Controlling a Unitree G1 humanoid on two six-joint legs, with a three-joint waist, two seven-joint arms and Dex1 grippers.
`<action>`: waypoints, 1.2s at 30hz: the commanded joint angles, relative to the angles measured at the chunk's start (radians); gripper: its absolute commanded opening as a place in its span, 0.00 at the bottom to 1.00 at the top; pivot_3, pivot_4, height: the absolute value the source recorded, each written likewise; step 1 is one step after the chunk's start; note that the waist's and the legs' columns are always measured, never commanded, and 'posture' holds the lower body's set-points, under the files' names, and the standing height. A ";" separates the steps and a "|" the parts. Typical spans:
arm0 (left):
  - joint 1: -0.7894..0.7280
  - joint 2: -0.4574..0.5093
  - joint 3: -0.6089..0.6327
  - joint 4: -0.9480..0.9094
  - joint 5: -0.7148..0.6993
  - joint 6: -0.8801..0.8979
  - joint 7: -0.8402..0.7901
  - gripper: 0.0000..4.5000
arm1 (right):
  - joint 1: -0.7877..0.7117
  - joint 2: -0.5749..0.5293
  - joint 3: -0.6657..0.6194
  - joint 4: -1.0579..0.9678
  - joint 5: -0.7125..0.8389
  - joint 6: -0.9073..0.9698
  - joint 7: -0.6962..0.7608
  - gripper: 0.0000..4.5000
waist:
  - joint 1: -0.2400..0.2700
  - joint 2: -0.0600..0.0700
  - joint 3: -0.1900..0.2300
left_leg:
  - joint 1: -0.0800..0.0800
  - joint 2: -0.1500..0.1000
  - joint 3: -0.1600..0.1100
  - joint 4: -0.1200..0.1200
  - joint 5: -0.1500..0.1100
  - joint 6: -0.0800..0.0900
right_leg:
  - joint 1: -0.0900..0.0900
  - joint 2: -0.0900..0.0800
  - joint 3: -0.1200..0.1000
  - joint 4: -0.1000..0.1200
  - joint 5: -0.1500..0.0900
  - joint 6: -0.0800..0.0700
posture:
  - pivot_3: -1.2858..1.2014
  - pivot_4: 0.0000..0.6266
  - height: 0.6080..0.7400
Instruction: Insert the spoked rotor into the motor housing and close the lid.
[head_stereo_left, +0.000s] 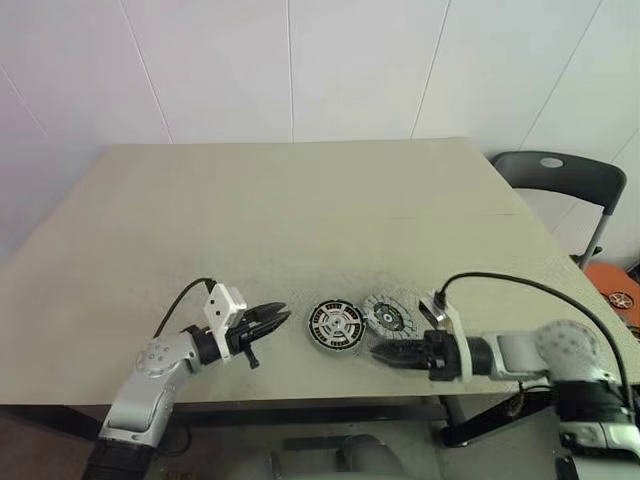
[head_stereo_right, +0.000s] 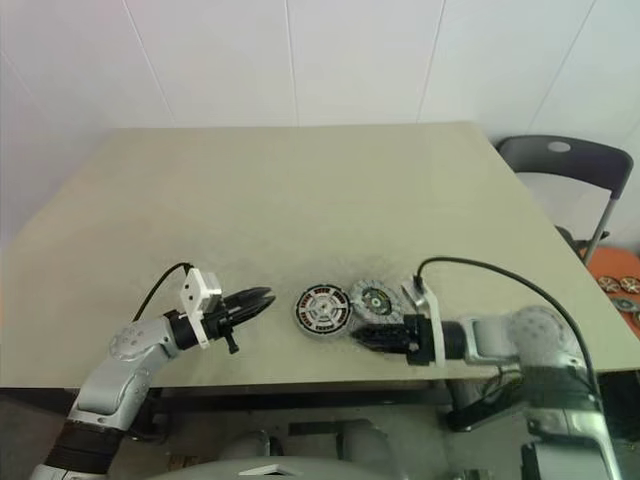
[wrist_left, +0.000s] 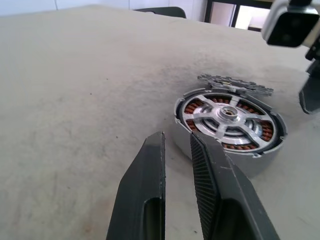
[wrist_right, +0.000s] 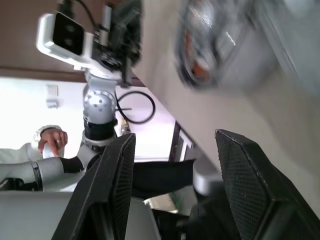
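Left gripper (head_stereo_left: 270, 322) fingers (wrist_left: 150, 190) pinched nearly together, holding nothing. Right gripper (head_stereo_left: 385, 352) fingers (wrist_right: 117, 185) spread apart, empty. Rotor (wrist_left: 227, 112) sitting inside housing (head_stereo_left: 334, 326) on desk (head_stereo_left: 300, 220), lid (head_stereo_left: 389, 314) leaning against it.

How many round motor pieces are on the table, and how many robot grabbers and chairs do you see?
Round motor pieces: 2, the motor housing with the spoked rotor in it, and the lid
Grabbers: 2, left gripper, right gripper
Chairs: 1, chair
Total: 5
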 joint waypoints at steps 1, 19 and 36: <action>-0.007 0.002 -0.004 -0.031 -0.006 -0.003 -0.007 0.21 | 0.076 -0.023 -0.042 -0.021 0.197 -0.010 -0.181 0.59 | -0.001 0.000 0.000 | 0.000 0.000 0.000 0.000 0.000 0.000 | 0.000 0.000 0.000 0.000 0.000 0.000 | 0.52 0.00 1.00; -0.023 -0.003 -0.007 0.014 0.018 -0.020 -0.004 0.21 | 0.099 0.054 0.006 -0.014 0.504 -0.483 -0.728 0.59 | -0.001 0.000 0.000 | 0.001 0.002 0.002 0.000 0.000 0.000 | 0.001 -0.001 0.003 -0.001 -0.002 -0.002 | 0.52 0.00 1.00; -0.057 -0.001 0.015 0.072 0.054 -0.076 0.019 0.21 | -0.107 0.110 0.081 -0.184 -0.007 -0.612 -0.496 0.03 | 0.003 0.001 0.001 | 0.000 0.003 0.003 -0.001 0.000 0.001 | -0.001 -0.001 0.003 -0.001 0.001 -0.002 | 0.52 0.00 1.00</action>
